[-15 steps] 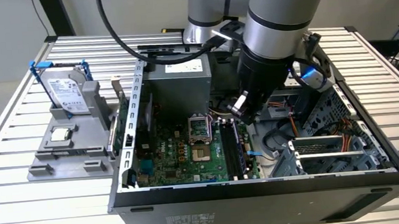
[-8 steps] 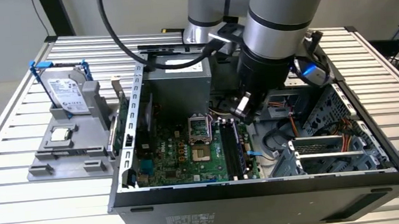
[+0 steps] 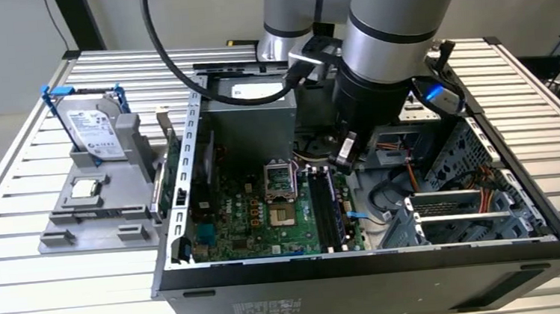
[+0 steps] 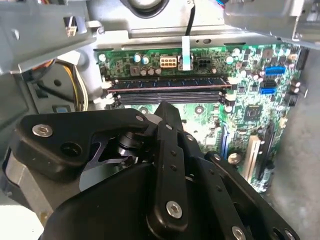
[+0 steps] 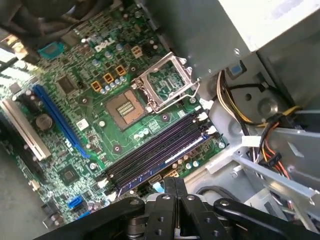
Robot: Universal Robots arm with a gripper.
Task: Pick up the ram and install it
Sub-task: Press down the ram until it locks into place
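Slatted white metal bench (image 3: 60, 287) carries an open black computer case (image 3: 370, 277) with a green motherboard (image 3: 255, 226) inside, and a grey fixture (image 3: 94, 209) holding a silver hard drive with blue brackets (image 3: 92, 127). The long thin dark ram stick (image 5: 165, 150) sits in the black motherboard slots (image 4: 167, 95). The black claw (image 5: 175, 187) hangs just above it, fingers pressed together, holding nothing.
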